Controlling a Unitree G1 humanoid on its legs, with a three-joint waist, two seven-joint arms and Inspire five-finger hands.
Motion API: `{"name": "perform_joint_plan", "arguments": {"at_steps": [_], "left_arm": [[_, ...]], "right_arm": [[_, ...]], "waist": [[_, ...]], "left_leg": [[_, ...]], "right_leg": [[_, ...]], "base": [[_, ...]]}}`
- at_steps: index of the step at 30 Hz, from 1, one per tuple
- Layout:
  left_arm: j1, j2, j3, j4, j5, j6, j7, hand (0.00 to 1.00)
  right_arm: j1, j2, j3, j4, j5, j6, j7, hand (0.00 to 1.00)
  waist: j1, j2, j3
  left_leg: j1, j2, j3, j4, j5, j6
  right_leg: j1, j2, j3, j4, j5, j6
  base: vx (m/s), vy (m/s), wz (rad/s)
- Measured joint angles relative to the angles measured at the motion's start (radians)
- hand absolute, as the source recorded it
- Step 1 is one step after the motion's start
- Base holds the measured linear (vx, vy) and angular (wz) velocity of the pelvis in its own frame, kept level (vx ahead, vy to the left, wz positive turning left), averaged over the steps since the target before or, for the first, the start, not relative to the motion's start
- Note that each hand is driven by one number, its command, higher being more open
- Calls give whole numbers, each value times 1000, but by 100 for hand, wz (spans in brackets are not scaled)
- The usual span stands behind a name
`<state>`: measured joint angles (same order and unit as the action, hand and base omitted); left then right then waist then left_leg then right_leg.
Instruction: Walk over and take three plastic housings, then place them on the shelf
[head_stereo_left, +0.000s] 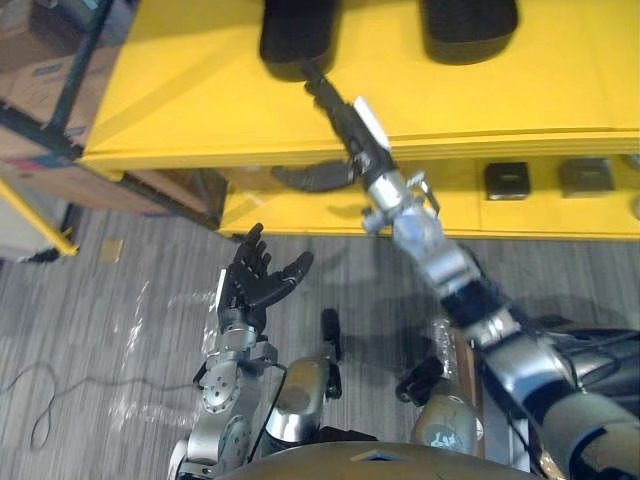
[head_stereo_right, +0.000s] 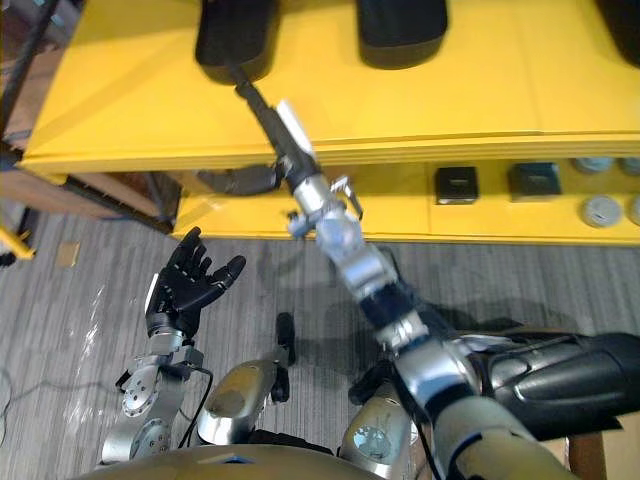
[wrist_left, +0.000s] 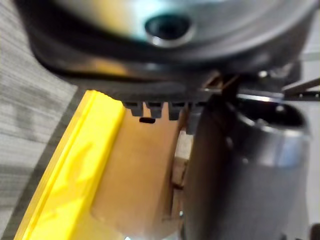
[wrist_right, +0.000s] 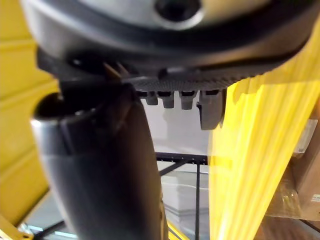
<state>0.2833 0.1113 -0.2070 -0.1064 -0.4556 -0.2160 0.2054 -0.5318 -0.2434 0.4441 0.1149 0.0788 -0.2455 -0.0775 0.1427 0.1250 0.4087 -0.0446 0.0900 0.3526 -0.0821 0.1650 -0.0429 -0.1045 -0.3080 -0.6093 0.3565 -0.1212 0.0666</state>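
Three black plastic housings stand at the back of the yellow shelf's top board (head_stereo_left: 180, 90): one on the left (head_stereo_left: 300, 35) and two to its right (head_stereo_left: 468, 25). My right hand (head_stereo_left: 350, 122) reaches over the shelf's front edge with straight fingers, open, and its fingertips (head_stereo_left: 312, 80) are in the air above the shelf. The dark shape by that arm is the hand's thumb. My left hand (head_stereo_left: 255, 280) hangs open, palm up, over the floor in front of the shelf and holds nothing.
Two small black boxes (head_stereo_left: 507, 180) (head_stereo_left: 585, 177) and round grey parts (head_stereo_right: 600, 210) lie on the lower yellow board. Cardboard boxes (head_stereo_left: 45, 70) on a dark rack stand to the left. A yellow bar (head_stereo_left: 40, 225) crosses the grey floor at far left.
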Motion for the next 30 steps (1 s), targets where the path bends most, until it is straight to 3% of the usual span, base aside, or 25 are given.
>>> {"name": "perform_joint_plan", "arguments": {"at_steps": [4, 6, 12, 16, 20, 24, 26, 28, 29, 30], "left_arm": [[-20, 27, -23, 43, 46, 0, -2, 100], [-50, 27, -55, 50, 79, 3, -4, 100], [-62, 25, -75, 57, 112, 47, -31, 100], [-97, 23, -82, 64, 133, 66, -44, 100], [-99, 24, -69, 52, 154, 66, -34, 100], [-130, 25, -3, -14, 181, 67, 29, 100], [-168, 26, 47, -53, 192, 66, 57, 100], [-167, 29, 129, -122, 191, 67, 91, 100], [-159, 30, 143, -137, 189, 67, 97, 100], [-133, 30, 164, -175, 186, 67, 99, 100]], "right_arm": [[246, 5, -109, -140, -62, 44, -94, 100], [404, 6, -249, -237, -62, 45, -158, 100], [618, 21, -460, -336, -75, 46, -303, 100], [759, 64, -634, -332, -115, 133, -408, 100], [903, 134, -764, -333, 78, 127, -408, 100], [1010, 189, -748, -336, 111, 124, -354, 100], [1016, 190, -704, -336, 102, 124, -317, 100], [973, 165, -610, -336, 68, 124, -266, 100], [959, 154, -591, -335, 63, 124, -252, 100], [913, 121, -557, -316, 63, 125, -232, 100]], "waist": [[-59, -83, -75], [-97, -102, -89], [-186, -95, -147], [-235, -81, -174], [-300, -76, -178], [-342, -67, -183], [-336, -62, -186], [-290, -49, -193], [-277, -39, -197], [-235, -23, -206]], "left_leg": [[42, 29, 116, 0, -41, -10], [78, 28, 176, 4, -67, -11], [139, 36, 329, 71, -156, -26], [187, 62, 434, 120, -208, -50], [227, 85, 512, 165, -251, -70], [231, 102, 560, 206, -288, -77], [210, 95, 528, 246, -302, -65], [145, 96, 229, 329, -357, -17], [128, 93, 147, 348, -390, -10], [107, 70, -15, 366, -454, -12]], "right_leg": [[26, 84, 97, -164, 95, 0], [56, 105, 150, -245, 144, 10], [84, 135, 294, -343, 208, 25], [88, 156, 393, -361, 223, 33], [88, 180, 473, -363, 225, 36], [69, 200, 530, -372, 235, 35], [47, 207, 564, -377, 254, 29], [14, 231, 643, -392, 278, 17], [12, 241, 659, -403, 283, 14], [2, 257, 699, -421, 299, 9]], "base": [[88, 6, -84], [55, 66, -81], [25, 57, -84], [3, 11, -75], [-34, -10, -61], [-94, -33, -54], [-158, -37, -54], [-166, -52, -95], [-151, 19, -107], [-150, 112, -103]]}}
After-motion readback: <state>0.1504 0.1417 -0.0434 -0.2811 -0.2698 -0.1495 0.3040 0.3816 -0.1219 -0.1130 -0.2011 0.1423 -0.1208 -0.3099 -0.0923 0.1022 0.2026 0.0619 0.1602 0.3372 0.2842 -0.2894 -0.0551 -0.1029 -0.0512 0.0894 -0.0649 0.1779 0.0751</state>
